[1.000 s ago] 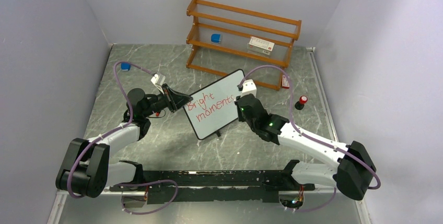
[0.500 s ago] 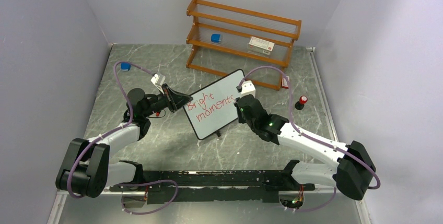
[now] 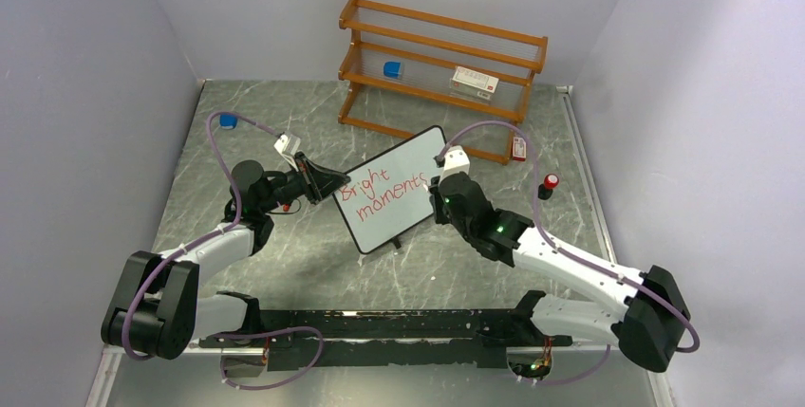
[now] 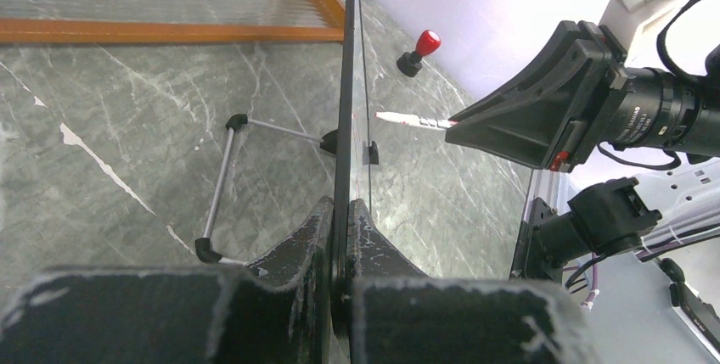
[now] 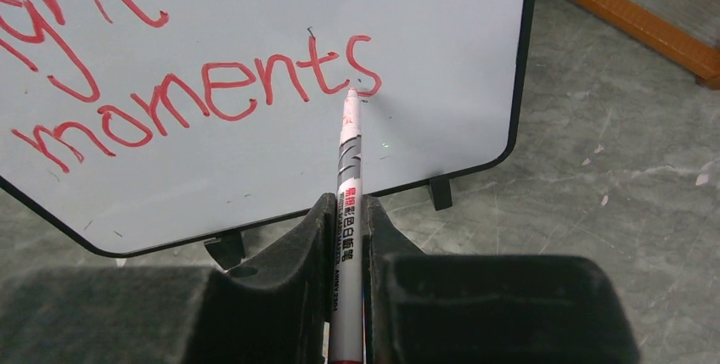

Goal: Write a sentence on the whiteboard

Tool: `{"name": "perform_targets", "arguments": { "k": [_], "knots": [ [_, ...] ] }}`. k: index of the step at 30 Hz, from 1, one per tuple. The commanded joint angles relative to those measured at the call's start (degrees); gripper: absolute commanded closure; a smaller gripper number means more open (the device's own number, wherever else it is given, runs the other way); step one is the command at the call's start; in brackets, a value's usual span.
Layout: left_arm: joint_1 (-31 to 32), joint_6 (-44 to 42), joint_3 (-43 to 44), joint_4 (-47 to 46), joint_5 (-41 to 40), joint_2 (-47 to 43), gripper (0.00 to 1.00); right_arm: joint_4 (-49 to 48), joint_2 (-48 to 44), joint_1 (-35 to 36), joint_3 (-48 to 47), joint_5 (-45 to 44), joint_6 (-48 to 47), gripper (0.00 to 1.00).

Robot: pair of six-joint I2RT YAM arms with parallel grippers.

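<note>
At the whiteboard [image 5: 441, 25]'s final 's', right gripper [image 5: 349, 209] pinches the marker [image 5: 349, 169]; lift straight off while left gripper [image 4: 341, 211] clamps the board's edge

The whiteboard [image 3: 394, 189] stands centrally on the table [image 3: 313, 265]; behind it, by the back edge, a shelf [image 3: 446, 21] holds a box [image 3: 474, 82].

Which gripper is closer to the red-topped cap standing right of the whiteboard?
Right. The right gripper holds the marker at the whiteboard's right end, near the red-topped cap; the left gripper clamps the opposite edge.
</note>
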State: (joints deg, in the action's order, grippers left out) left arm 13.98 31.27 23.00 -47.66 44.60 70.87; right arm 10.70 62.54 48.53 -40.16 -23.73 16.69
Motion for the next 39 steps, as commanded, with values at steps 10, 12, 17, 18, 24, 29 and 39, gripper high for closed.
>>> {"name": "perform_targets", "arguments": {
  "k": [10, 12, 17, 18, 24, 29, 39],
  "knots": [
    [0.5, -3.1, 1.2, 3.1, -0.5, 0.5, 0.95, 2.1, -6.0, 1.6, 1.8, 1.0, 0.8, 1.00],
    [0.5, -3.2, 1.2, 3.3, -0.5, 0.5, 0.95, 1.8, -6.7, 2.1, 2.3, 1.1, 0.7, 1.00],
    [0.5, -3.0, 0.9, 2.5, -0.5, 0.9, 0.95, 2.2, -6.6, 4.1, 2.9, 0.5, 0.6, 1.00],
    [0.5, -3.0, 0.9, 2.4, -0.5, 1.0, 0.95, 2.2, -6.6, 5.0, 3.0, 0.0, 0.6, 1.00],
    [0.5, -3.1, 0.6, 2.3, -0.3, 1.4, 0.95, 1.2, -5.9, 12.6, 4.0, -3.2, 0.9, 1.00],
    [0.5, -3.1, 0.7, 2.5, -0.3, 1.1, 0.95, 0.5, -4.2, 18.8, 4.5, -7.1, 1.9, 1.00],
    [0.5, -3.1, 0.6, 2.3, -0.3, 0.9, 0.95, -2.9, 2.5, 23.4, 2.9, -11.1, 2.1, 1.00]
  ]
}}
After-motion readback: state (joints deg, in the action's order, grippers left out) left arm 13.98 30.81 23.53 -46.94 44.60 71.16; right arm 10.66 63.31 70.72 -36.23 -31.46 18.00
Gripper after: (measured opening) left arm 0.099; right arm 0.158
